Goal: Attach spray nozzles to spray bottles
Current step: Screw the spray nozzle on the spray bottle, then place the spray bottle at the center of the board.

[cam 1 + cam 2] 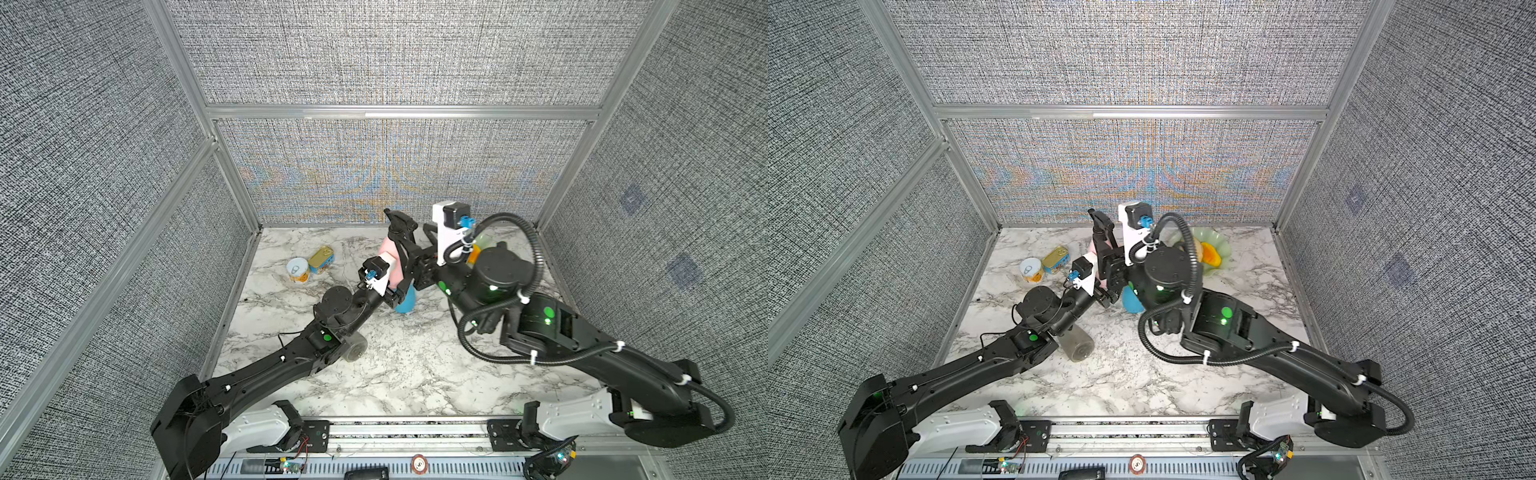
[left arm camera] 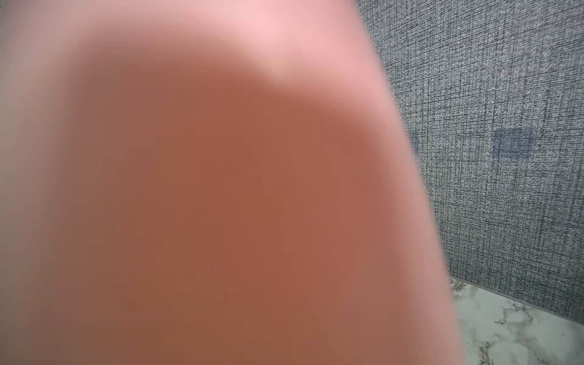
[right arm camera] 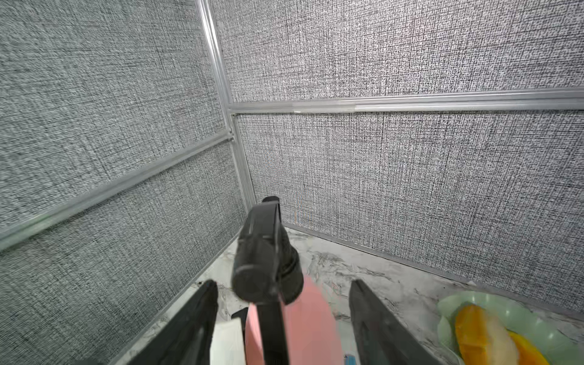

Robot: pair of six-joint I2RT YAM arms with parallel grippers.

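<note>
A black spray nozzle sits on the neck of the pink spray bottle, seen in both top views. My right gripper is open, one finger on each side of the nozzle and clear of it. The pink bottle fills the left wrist view, hiding the jaws. In a top view my left gripper is shut on the lower part of the pink bottle. A blue spray bottle lies just below both grippers. A smoky grey spray bottle lies under my left arm.
Two short tin cans stand at the back left of the marble table. A green plate with orange fruit sits at the back right, behind my right arm. Fabric walls enclose three sides.
</note>
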